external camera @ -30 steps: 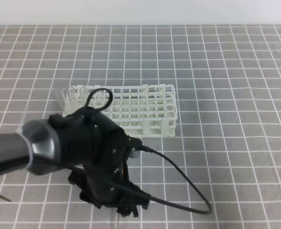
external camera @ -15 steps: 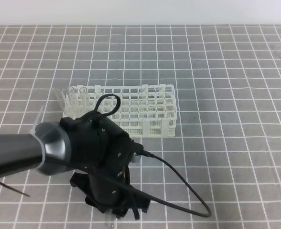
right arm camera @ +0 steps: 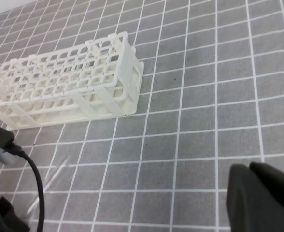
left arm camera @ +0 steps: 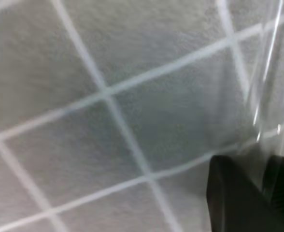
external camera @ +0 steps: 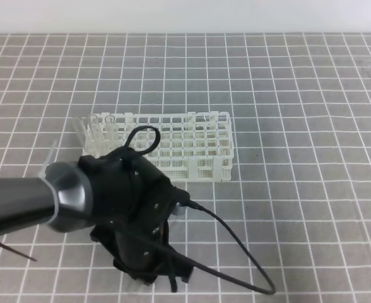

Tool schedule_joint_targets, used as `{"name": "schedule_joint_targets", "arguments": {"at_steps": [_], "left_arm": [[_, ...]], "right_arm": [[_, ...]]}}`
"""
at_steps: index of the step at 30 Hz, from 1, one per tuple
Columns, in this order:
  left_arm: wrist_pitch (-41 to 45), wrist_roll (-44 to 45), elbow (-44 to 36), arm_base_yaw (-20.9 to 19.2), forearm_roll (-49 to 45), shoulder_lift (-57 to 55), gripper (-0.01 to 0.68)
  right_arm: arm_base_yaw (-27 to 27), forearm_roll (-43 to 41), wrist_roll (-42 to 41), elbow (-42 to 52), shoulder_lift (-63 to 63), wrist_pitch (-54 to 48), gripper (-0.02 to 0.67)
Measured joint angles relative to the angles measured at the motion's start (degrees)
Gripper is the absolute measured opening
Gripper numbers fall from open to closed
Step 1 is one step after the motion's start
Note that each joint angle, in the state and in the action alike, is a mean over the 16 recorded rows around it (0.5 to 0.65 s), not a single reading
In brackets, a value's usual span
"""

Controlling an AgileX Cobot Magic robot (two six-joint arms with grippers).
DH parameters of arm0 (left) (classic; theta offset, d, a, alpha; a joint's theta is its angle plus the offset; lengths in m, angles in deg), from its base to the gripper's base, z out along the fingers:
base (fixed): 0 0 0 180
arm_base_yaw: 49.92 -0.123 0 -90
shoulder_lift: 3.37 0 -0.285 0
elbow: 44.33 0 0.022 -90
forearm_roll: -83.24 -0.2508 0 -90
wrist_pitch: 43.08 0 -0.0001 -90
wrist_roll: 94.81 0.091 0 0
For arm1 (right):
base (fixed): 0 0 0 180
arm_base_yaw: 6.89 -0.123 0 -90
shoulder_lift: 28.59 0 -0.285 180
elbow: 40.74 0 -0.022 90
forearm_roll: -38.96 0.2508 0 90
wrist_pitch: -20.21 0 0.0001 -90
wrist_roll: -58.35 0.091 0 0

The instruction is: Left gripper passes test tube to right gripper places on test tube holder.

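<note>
grey matting with a white grid covers the table (external camera: 312, 189), and the white test tube holder (external camera: 179, 148) sits on it just above the middle of the exterior high view, long side running from 9 to 3 o'clock. its top is a lattice of small square holes, and its side panels are perforated too.

the left gripper (external camera: 149, 278) points down at the mat at about 7 o'clock in that view, below the holder and a little apart from it. its bulky black wrist hides the fingertips from above, and a black cable (external camera: 229, 230) loops off it toward 4 o'clock.

the left wrist view is very close to the mat. the test tube (left arm camera: 270, 82) shows there as a clear, nearly see-through streak running from 1 o'clock down to 5 o'clock, where it meets a dark finger (left arm camera: 234, 198) at the bottom edge. whether the fingers are clamped on the glass or only beside it is not clear.

in the right wrist view the holder (right arm camera: 69, 79) lies at 10 o'clock. only a black corner of the right gripper (right arm camera: 260, 200) shows at 5 o'clock, so whether its fingers are apart or together is not clear.
</note>
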Motion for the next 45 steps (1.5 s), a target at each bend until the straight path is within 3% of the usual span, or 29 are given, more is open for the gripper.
{"name": "schedule_joint_targets", "arguments": {"at_steps": [11,20,28,36,45], "left_arm": [[-8.5,-3.0,-5.6,0.4,-10.4,16.0,0.029],[-31.9,-13.2,-21.6,0.4,-24.2,36.2,0.047],[-51.4,-19.0,-32.2,-2.5,-30.7,44.8,0.047],[-62.6,-19.7,-34.5,-8.6,-31.7,45.1,0.041],[-67.4,-19.9,-34.5,-12.5,-31.6,42.4,0.041]], "right_arm": [[0.0,2.1,-3.0,-2.6,-0.8,-5.2,-0.013],[0.0,7.4,-7.7,-7.8,-5.9,-10.8,-0.013],[-2.1,15.7,-15.5,-12.5,-14.2,-12.3,-0.013],[-12.5,19.3,-19.9,-19.6,-24.0,-7.8,-0.013],[-31.3,10.9,-16.6,-26.5,-34.5,3.9,-0.013]]}}
